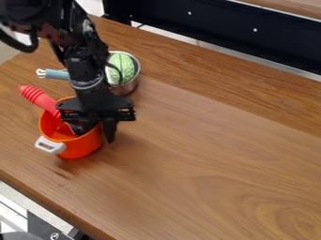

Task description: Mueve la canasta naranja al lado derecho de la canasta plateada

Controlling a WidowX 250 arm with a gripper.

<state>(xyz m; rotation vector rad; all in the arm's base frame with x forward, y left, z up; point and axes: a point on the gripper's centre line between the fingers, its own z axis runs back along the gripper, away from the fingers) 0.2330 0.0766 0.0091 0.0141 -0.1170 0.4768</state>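
Camera view: black gripper [95, 133] at left of frame, fingers parted astride right wall of orange pot [80, 148]. Pot stands center-left, holding red-handled utensil [39, 99], below silver pot [130, 87].

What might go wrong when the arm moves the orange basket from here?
The gripper straddles one side of the orange basket, so lifting there may tip it. The red utensil sticks out over the rim and could fall out. The silver basket sits close behind and might get bumped.
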